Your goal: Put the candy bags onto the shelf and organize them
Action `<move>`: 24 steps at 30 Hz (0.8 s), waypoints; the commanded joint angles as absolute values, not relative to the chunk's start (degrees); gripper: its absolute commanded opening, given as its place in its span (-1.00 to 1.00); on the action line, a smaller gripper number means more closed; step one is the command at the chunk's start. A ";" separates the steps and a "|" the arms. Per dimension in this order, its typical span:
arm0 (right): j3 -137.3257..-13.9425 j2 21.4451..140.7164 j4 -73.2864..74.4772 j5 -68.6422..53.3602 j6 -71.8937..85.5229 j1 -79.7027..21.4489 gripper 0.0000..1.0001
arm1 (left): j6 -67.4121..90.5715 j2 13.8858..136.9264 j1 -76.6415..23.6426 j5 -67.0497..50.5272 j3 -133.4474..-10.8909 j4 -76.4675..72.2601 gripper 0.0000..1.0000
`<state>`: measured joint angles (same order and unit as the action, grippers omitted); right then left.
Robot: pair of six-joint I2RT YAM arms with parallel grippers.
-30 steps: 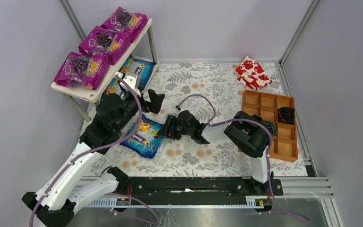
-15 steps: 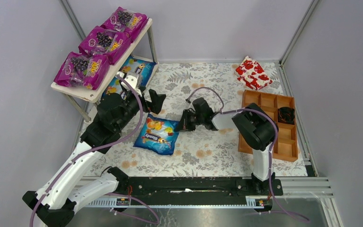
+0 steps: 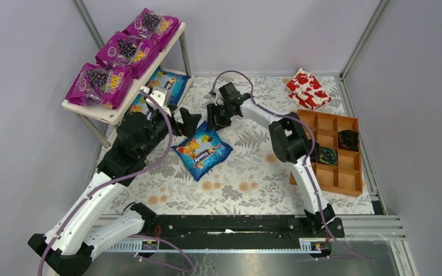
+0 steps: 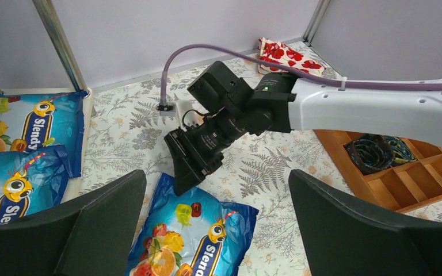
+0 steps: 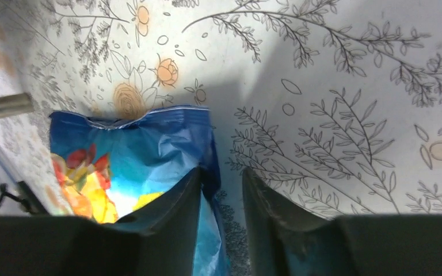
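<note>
Letting go of a corner of the blue candy bag (image 3: 202, 150), which lay on the table (image 3: 253, 172) just right of the shelf (image 3: 113, 114), the right fingers (image 5: 172, 201) were opening; the left fingers (image 4: 103, 213) gaped wide beside it. Three purple bags (image 3: 128, 49) topped the shelf.

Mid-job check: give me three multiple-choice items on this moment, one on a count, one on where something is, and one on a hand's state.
1. How many purple bags lie on the shelf's top board?
A) one B) two C) three
2. Where is the loose blue bag?
A) in the wooden tray B) on the floral cloth C) on the top board
3. The left hand is:
A) open and empty B) shut on a purple bag C) out of view

Answers:
1 C: the top view shows three in a row.
2 B: it lies on the cloth between the arms.
3 A: in the left wrist view its fingers stand wide apart, gripping nothing.
</note>
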<state>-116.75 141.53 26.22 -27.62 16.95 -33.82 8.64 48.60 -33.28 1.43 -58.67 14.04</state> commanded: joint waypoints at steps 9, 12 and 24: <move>-68.84 105.67 6.13 -14.12 32.69 -33.22 0.97 | 9.31 46.90 -32.93 0.26 -58.36 11.21 0.97; -57.57 99.87 -3.14 -16.11 38.23 -33.23 1.00 | 9.49 46.63 -32.94 0.26 -58.02 10.97 0.97; -45.73 106.41 -34.43 -23.90 49.18 -37.08 0.41 | 17.47 48.58 -32.96 -4.48 -61.57 13.90 0.97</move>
